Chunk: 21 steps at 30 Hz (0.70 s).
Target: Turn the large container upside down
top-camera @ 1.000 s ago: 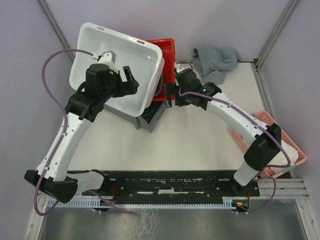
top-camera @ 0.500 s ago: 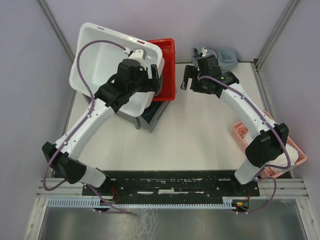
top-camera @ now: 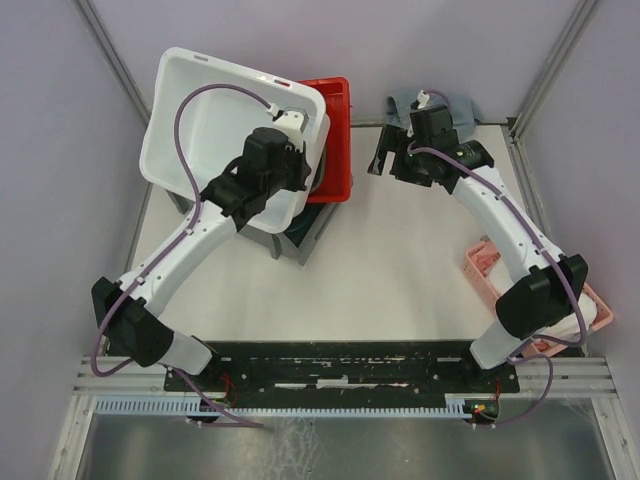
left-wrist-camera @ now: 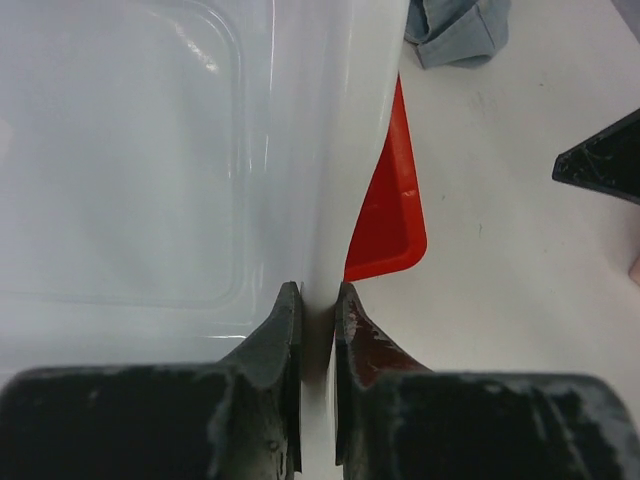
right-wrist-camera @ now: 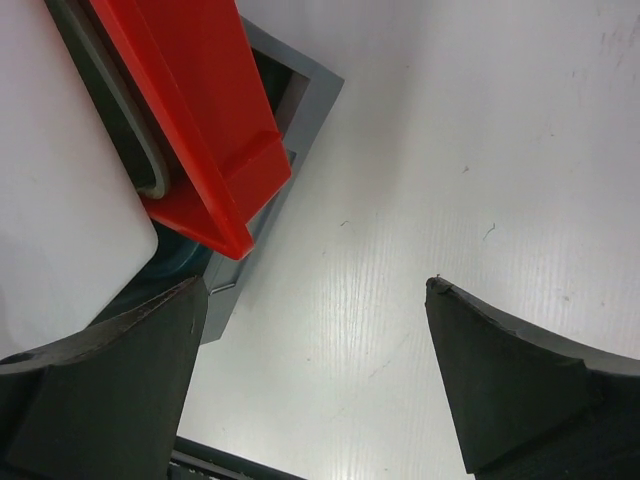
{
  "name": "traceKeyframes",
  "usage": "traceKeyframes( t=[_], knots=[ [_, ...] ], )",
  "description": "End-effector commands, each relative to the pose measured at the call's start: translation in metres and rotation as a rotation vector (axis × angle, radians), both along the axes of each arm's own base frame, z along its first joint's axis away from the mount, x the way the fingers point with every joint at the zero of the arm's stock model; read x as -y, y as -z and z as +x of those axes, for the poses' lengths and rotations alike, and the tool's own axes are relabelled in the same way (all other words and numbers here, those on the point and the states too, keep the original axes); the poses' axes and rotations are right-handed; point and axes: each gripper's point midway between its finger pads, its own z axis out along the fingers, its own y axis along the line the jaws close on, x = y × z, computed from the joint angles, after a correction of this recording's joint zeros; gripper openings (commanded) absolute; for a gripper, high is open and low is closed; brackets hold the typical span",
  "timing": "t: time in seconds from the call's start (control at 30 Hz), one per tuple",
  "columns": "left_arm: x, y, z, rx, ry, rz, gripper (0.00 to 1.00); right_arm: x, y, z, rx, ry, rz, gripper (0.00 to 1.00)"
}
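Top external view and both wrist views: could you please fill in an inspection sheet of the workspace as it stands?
Surface: white table, bare in the middle.
Job's things: large white container, open side up, tilted, resting on other bins; not yet turned.
Clutter: red bin and grey bin under the container; cloth at the far edge; pink basket at the right edge.
Grippers: left gripper shut on the container's wall; right gripper open, holding nothing.
Cables: purple cable loops over the container.
Surroundings: frame posts, plain walls.
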Motion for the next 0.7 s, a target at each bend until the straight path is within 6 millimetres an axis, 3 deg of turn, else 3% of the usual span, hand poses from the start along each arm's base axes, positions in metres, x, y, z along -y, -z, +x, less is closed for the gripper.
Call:
traceKeyframes(
  t=[0.0, 0.1, 0.2, 0.3, 0.43, 0.47, 0.53, 0.67],
  knots=[
    [-0.008, -0.049, -0.02, 0.104, 0.055, -0.016, 0.03, 0.008, -0.065, -0.002, 0.136, -0.004, 0.063, 0.99],
    [-0.006, -0.074, -0.043, 0.13, 0.163, -0.021, 0.03, 0.016, -0.1, -0.004, 0.214, -0.019, 0.055, 0.99],
    [-0.002, -0.088, -0.071, 0.127, 0.285, -0.031, 0.03, 0.017, -0.146, -0.006, 0.339, -0.064, 0.048, 0.99],
    [0.0, -0.08, -0.095, 0.079, 0.375, -0.028, 0.03, 0.002, -0.192, -0.014, 0.466, -0.191, 0.088, 0.99],
    [-0.003, -0.057, -0.117, 0.009, 0.429, -0.025, 0.03, -0.02, -0.234, -0.015, 0.562, -0.275, 0.105, 0.99],
    [-0.003, -0.051, -0.121, -0.003, 0.442, -0.027, 0.03, -0.03, -0.235, -0.014, 0.565, -0.303, 0.09, 0.99],
    [-0.003, -0.047, -0.127, 0.003, 0.464, -0.036, 0.03, -0.056, -0.253, -0.024, 0.626, -0.381, 0.067, 0.99],
    [-0.007, -0.054, -0.129, 0.046, 0.452, -0.048, 0.03, -0.089, -0.26, -0.035, 0.683, -0.465, 0.06, 0.99]
  ],
)
